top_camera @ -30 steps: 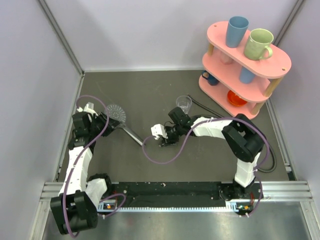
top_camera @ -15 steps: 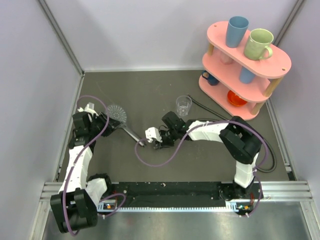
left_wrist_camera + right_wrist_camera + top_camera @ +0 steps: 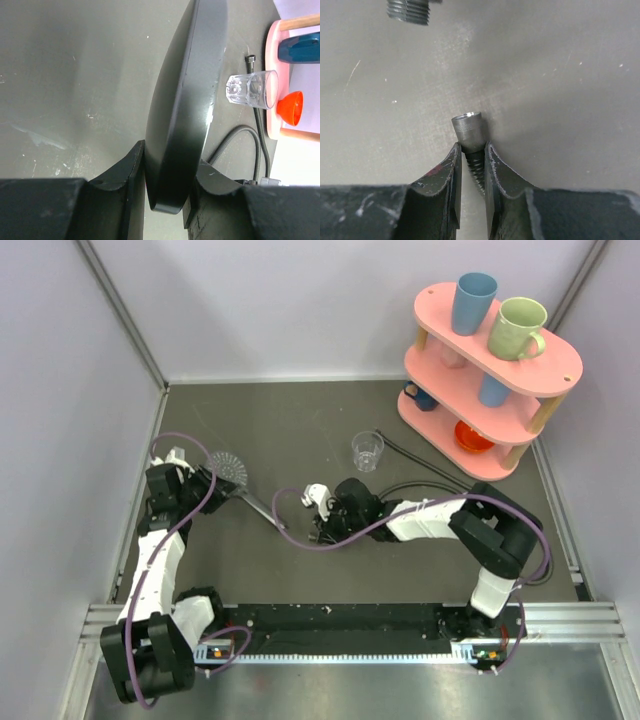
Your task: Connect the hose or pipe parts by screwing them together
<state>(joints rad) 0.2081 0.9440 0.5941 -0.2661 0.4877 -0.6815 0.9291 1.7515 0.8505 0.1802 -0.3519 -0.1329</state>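
A robotics lab test cell is indicated: a dark table (image 3: pixel 300 430) is enclosed by plain pale panels (image 3: pixel 300 310) and edged with an aluminium rail (image 3: pixel 570 618), where a left arm (image 3: pixel 150 570) and a right arm (image 3: pixel 490 540) are mounted. Household props, a pink shelf (image 3: pixel 560 365) stocked with cups (image 3: pixel 472 302), are staged in one corner.

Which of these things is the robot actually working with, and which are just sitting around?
Part of the job: hand shower, hose.
Just lying about: glass cup, pink shelf, blue cup, green mug.
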